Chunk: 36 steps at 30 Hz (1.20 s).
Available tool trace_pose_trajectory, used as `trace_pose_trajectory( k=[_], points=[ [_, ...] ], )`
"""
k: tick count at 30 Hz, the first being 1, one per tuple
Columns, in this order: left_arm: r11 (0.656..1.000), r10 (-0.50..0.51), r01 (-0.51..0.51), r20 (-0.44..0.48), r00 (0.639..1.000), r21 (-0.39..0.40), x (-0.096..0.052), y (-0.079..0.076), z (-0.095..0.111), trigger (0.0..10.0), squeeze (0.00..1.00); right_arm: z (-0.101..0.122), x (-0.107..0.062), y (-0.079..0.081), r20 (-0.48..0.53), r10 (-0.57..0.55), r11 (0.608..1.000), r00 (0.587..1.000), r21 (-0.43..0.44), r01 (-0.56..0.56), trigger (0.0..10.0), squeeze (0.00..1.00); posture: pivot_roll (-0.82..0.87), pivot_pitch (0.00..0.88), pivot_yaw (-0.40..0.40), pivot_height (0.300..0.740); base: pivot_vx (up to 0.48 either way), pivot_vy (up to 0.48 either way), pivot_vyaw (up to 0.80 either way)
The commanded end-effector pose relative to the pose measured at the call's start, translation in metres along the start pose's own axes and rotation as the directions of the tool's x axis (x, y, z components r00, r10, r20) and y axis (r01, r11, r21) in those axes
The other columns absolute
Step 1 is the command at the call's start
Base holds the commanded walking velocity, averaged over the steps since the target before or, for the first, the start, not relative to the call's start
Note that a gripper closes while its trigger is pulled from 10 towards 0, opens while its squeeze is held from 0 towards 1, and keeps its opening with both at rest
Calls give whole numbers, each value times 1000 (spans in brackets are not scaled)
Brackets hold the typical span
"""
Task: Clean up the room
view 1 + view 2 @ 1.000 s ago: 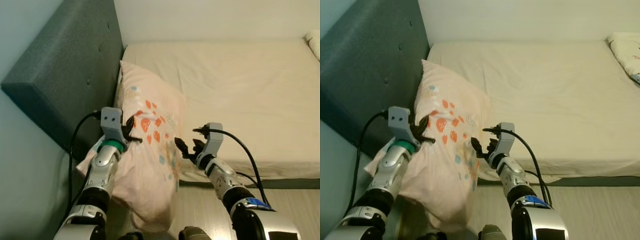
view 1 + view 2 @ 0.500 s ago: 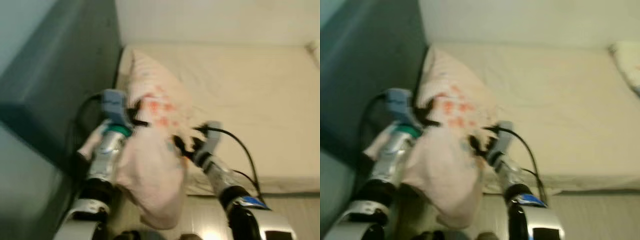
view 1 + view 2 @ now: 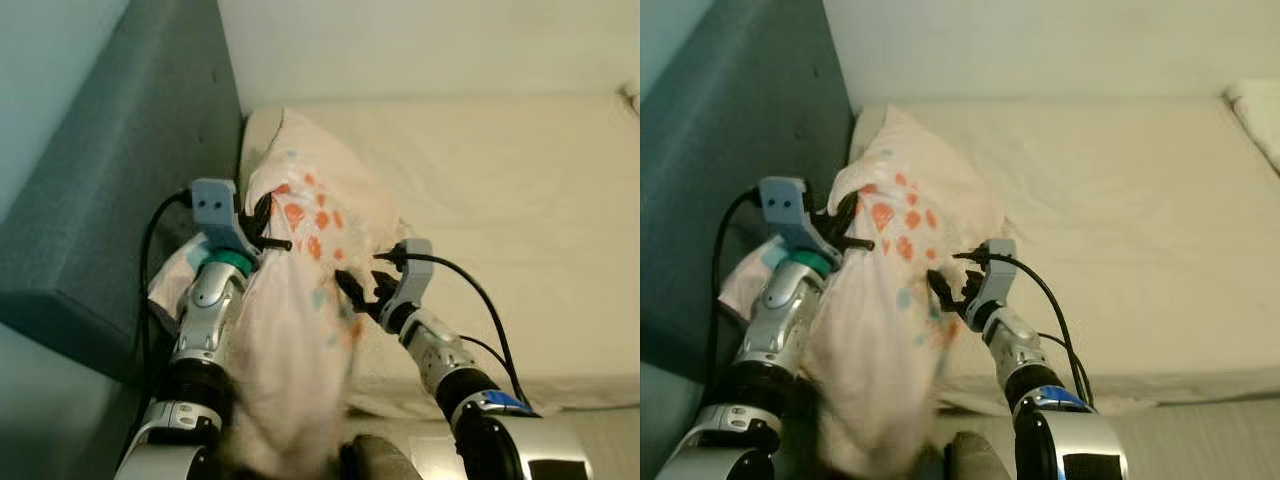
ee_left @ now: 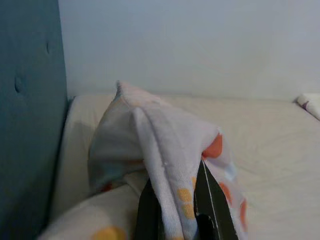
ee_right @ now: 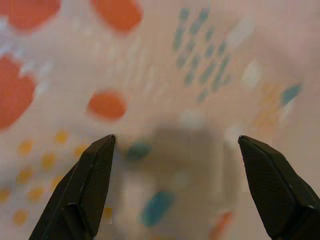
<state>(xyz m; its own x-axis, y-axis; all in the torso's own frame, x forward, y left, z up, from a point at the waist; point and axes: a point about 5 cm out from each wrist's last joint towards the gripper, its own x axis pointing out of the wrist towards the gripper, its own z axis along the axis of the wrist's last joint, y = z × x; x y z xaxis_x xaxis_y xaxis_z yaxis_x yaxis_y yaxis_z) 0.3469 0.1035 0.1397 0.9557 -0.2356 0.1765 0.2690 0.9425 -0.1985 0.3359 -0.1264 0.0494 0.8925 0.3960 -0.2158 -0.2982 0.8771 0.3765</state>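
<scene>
**Pillow going to the head of the bed**

While the pillow (image 3: 300, 260) hangs half off the mattress edge, the head views show it slumped against the dark headboard (image 3: 130, 190), upper end on the bed (image 3: 500, 200), lower end drooping toward the floor. Left gripper (image 3: 262, 232) at the pillow's upper left edge, beside the headboard. Right gripper (image 3: 357, 292) at the pillow's right flank, near mid-height. Two grippers on opposite sides: likely so the soft bulk can be lifted without folding.

Left wrist view: left gripper (image 4: 177, 200) has its black fingers pressed together on a ridge of pillow (image 4: 165, 150) fabric, pinching the seam. A seam grip suits limp cloth; the stuffing itself would slip. Headboard (image 4: 30, 100) close alongside, mattress running off behind.

Right wrist view: right gripper (image 5: 175, 180), fingers (image 5: 92, 180) spread wide, printed pillowcase (image 5: 165, 85) close in front of them. Contact cannot be told; nothing is clamped. Reads as a bracing push or a grasp not yet made.

Judgement: the pillow is being set upright at the headboard; the sagging lower half needs raising onto the mattress.
</scene>
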Motion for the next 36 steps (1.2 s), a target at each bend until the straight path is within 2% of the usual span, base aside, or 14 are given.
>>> trace_pose_trajectory(
  k=[1, 7, 8, 11, 13, 15, 18, 22, 30, 32, 35, 36],
  points=[
    [999, -38, 39, 68, 997, -6, 5, -11, 14, 10000, 0, -6, -1, 1, -19, -2, 1000, 1000, 4, 2, 10000, 0, -124, 45, 83, 740, 394, 0, 0],
    [998, -11, 12, 7, 1000, -68, 0, -20, -3, 10000, 0, -8, -2, 0, -26, -1, 1000, 1000, 0, 1, 10000, 0, -124, 45, 83, 740, 131, 0, 0],
    [998, -24, 23, -25, 999, -55, -2, -23, -8, 10000, 0, -8, -2, 0, -26, -1, 1000, 1000, 0, 1, 10000, 0, -124, 45, 83, 740, 0, 0, 0],
    [998, -25, 23, -40, 999, -57, -5, -25, -14, 10000, 0, -8, -2, 0, -27, -1, 1000, 1000, 1, 1, 10000, 0, -124, 45, 83, 740, 0, 0, 0],
    [993, 6, -14, -72, 997, -116, -9, -24, -22, 10000, 0, -8, -2, 1, -26, 1, 1000, 1000, 1, -1, 10000, 0, -124, 50, 82, 740, 0, -472, 0],
    [991, 9, -22, -96, 995, -136, -12, -27, -28, 10000, 0, -8, -2, 1, -26, 2, 1000, 1000, 0, -2, 10000, 0, -124, 50, 82, 740, 0, -472, 0],
    [991, 5, -18, -100, 995, -136, -13, -31, -30, 10000, 0, -8, -2, 1, -28, 3, 1000, 1000, -1, -3, 10000, 0, -124, 50, 82, 740, 0, -472, 0],
    [984, -18, -3, -113, 993, -179, -14, -35, -33, 10000, 0, -10, -3, 1, -32, 3, 1000, 999, -2, -3, 10000, 0, -121, 53, 79, 740, 0, 0, 0],
    [980, 21, -47, -136, 990, -193, -18, -28, -38, 10000, 0, -11, -3, 1, -44, 5, 1000, 999, -31, -6, 10000, 0, -122, 56, 79, 740, 0, 0, 0],
    [975, 42, -72, -145, 989, -210, -19, -24, -40, 10000, 0, -10, -3, 1, -45, 5, 999, 999, -36, -7, 10000, 0, -122, 56, 79, 740, 0, 0, 0],
    [948, 83, -133, -180, 980, -290, -21, -18, -46, 10000, 0, -11, -4, -1, -58, -5, 998, 998, -56, 2, 10000, 0, -124, 63, 75, 740, 0, 0, 0],
    [948, 83, -133, -180, 980, -290, -21, -18, -46, 10000, 0, -11, -4, -1, -58, -5, 998, 998, -56, 2, 10000, 0, -124, 63, 75, 740, 0, 0, 0]
  ],
)
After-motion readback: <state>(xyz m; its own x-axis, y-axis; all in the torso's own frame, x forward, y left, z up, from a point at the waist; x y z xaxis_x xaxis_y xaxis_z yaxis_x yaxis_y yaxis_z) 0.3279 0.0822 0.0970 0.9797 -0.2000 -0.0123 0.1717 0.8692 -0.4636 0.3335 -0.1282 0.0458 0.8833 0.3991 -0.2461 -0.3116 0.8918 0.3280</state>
